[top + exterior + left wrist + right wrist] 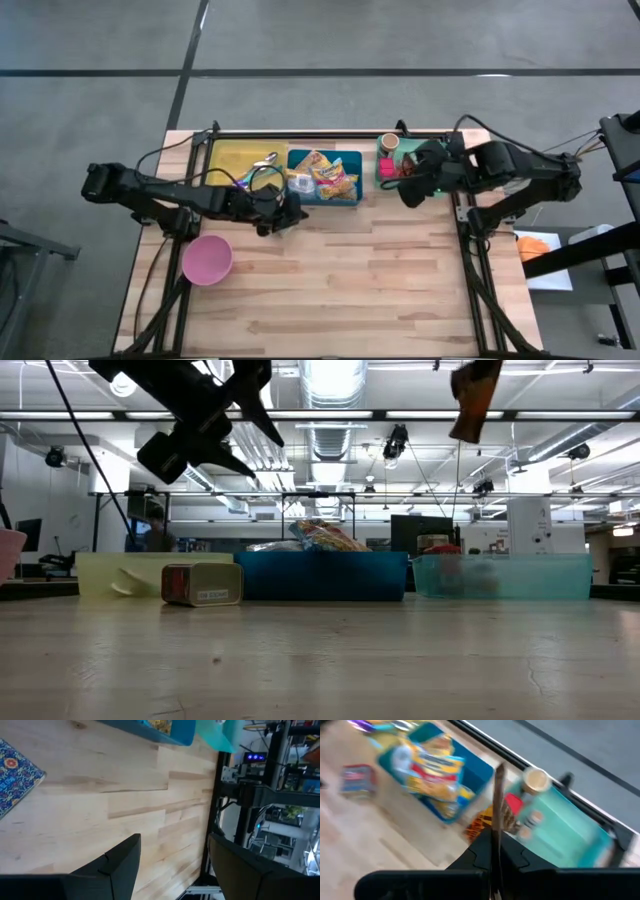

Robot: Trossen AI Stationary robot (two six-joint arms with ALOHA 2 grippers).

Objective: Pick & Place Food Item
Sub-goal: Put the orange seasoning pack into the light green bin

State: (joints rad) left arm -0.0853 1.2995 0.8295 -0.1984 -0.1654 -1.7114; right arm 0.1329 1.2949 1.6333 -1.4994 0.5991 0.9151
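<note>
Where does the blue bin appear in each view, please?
High view: blue bin at the back edge, centre.
Low view: bin centre, far side.
Left wrist view: bin beyond the bare wood.
Right wrist view: bin holding yellow packets.
Landmark: teal bin beside it, all views.

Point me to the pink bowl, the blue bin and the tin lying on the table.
pink bowl (207,259), high view, centre of its inside.
blue bin (325,576), low view, middle of its front wall.
tin (202,584), low view, on its labelled side.
</note>
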